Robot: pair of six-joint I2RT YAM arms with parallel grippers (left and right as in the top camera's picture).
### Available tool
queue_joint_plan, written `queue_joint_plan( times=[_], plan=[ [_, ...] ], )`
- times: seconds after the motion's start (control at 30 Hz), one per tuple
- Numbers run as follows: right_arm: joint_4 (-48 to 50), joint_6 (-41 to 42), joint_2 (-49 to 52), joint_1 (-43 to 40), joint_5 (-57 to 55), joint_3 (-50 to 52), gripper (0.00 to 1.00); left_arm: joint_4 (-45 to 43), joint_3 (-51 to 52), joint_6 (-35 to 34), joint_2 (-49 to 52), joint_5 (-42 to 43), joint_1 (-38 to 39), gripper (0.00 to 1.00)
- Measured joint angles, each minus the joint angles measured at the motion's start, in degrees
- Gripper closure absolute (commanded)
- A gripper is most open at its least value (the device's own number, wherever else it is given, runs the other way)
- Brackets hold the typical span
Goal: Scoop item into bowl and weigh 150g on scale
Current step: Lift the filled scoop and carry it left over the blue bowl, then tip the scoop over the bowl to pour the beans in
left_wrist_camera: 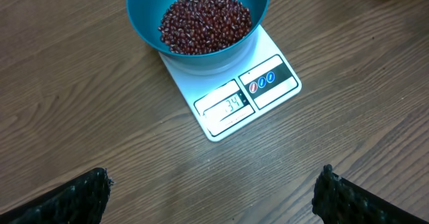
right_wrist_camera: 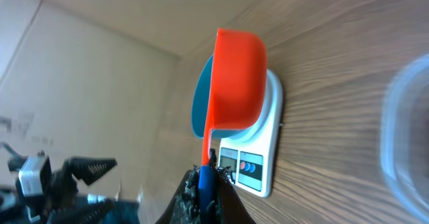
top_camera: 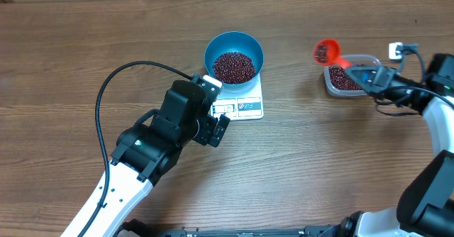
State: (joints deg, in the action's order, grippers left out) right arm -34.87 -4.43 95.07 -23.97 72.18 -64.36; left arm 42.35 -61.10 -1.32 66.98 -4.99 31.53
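The blue bowl (top_camera: 211, 47) stands on the white scale (top_camera: 250, 108) with a pile of dark red beans (top_camera: 234, 67) inside. My left gripper (top_camera: 217, 128) hovers just in front of the scale, open and empty. In the left wrist view its fingers (left_wrist_camera: 87, 194) stand wide apart below the scale (left_wrist_camera: 271, 83), bowl (left_wrist_camera: 144, 26) and beans (left_wrist_camera: 204, 19). My right gripper (top_camera: 372, 76) is shut on the handle of a red scoop (top_camera: 328, 51) that carries some beans, to the right of the bowl. The right wrist view shows the scoop (right_wrist_camera: 238, 83) tilted on edge, gripper (right_wrist_camera: 208, 178) clamped on its handle.
A clear plastic tub (top_camera: 351, 79) with more beans sits at the right, under the right arm. The left arm's black cable (top_camera: 106, 95) loops over the table at the left. Bare wood lies around the scale.
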Motion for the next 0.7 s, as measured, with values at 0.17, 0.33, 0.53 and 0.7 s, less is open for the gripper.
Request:
queue_joint_plan(
  times=[0.17, 0.33, 0.53, 0.7],
  plan=[
    [8.3, 3.8, 0.0, 8.6, 0.0, 0.1, 0.96, 0.0, 0.0, 0.0, 0.0, 0.0, 0.0, 0.00],
    [17.6, 10.7, 0.0, 16.6, -1.2, 0.3, 0.96, 0.0, 0.0, 0.0, 0.0, 0.0, 0.0, 0.00],
    [22.4, 16.8, 0.0, 23.7, -7.4, 0.3, 0.97, 0.0, 0.0, 0.0, 0.0, 0.0, 0.0, 0.01],
    [22.8, 17.9, 0.0, 26.6, -13.4, 0.3, 0.96, 0.0, 0.0, 0.0, 0.0, 0.0, 0.0, 0.00]
  ],
)
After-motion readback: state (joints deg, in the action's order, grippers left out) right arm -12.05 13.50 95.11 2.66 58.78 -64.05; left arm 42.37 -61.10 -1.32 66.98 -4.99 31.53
